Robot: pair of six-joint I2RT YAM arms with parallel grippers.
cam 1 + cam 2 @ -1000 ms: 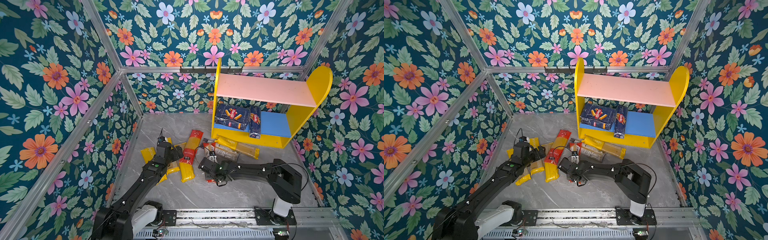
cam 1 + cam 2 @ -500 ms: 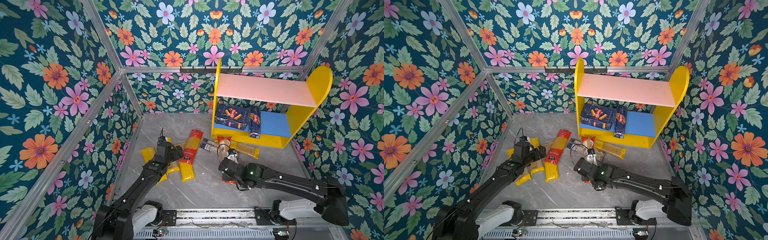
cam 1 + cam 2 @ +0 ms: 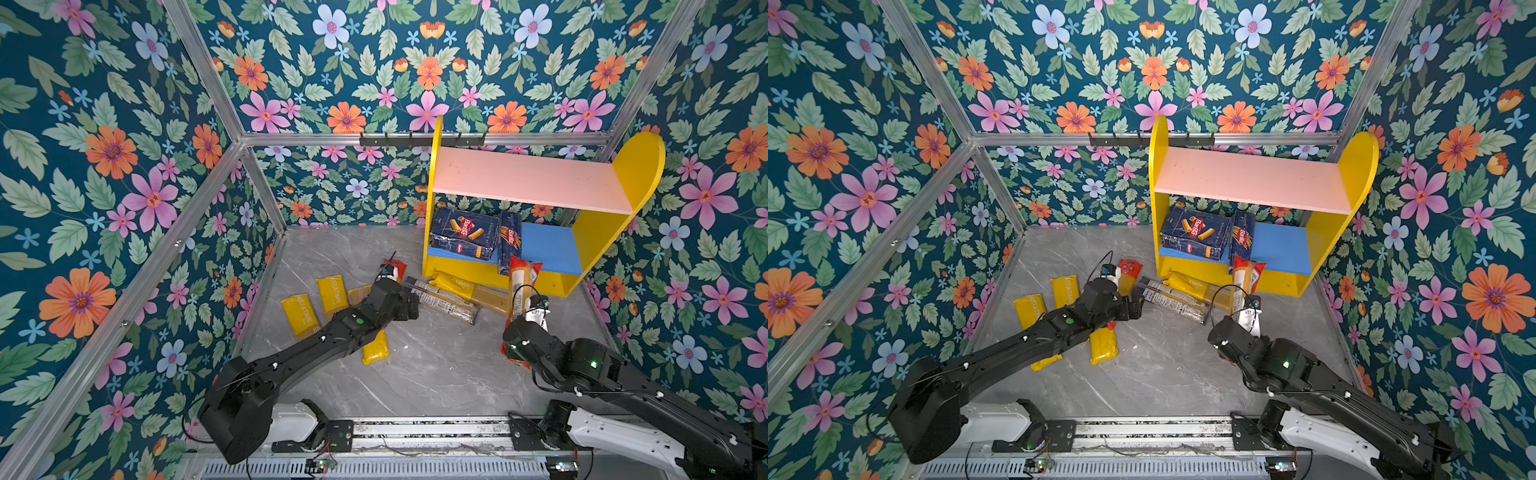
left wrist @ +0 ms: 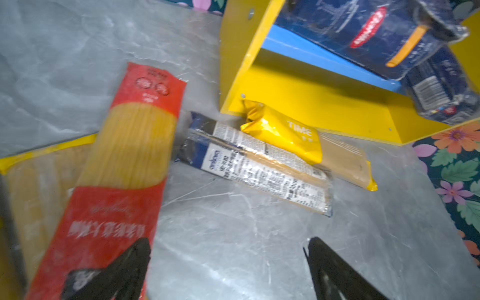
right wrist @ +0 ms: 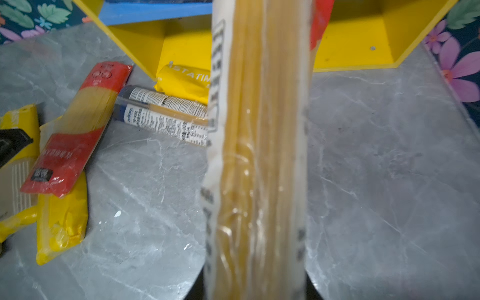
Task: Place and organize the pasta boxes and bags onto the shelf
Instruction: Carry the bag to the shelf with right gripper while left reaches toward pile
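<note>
**noodle_nick:** Your right fingers (image 5: pixel 314 294) were pinched tight on a red-ended bag (image 3: pixel 524 276), gripping it near its lower end. The bag was up off the table (image 3: pixel 436 374) and tilted. Its far red end sat at the front edge of the blue lower board (image 3: pixel 550 247), just beside the narrow box (image 3: pixel 510 243). Couldn't tell if it touched either one.

**shelf_sam:** Yep. And your left fingers (image 4: pixel 335 272) were spread wide with nothing between them, well above the table (one tip overlapped the other red-ended bag (image 4: pixel 124 155) in the wrist view, contact unclear).

**noodle_nick:** Both boxes were on the shelf (image 3: pixel 640 166) already. The wide box (image 3: pixel 463 232) sat tilted at the left of the blue board. The narrow one was right beside it, poking out over the front edge.

**shelf_sam:** The other bags lay flat on the table. The white-label bag (image 4: pixel 259 166) lay near the shelf's base, and a yellow-ended bag (image 4: pixel 283 132) sat between it and the base, touching both. The loose red one lay across another yellow bag (image 5: pixel 62 220). Two more yellow bags (image 3: pixel 299 313) (image 3: pixel 331 291) lay further left, beside your left arm (image 3: pixel 332 332).
</note>
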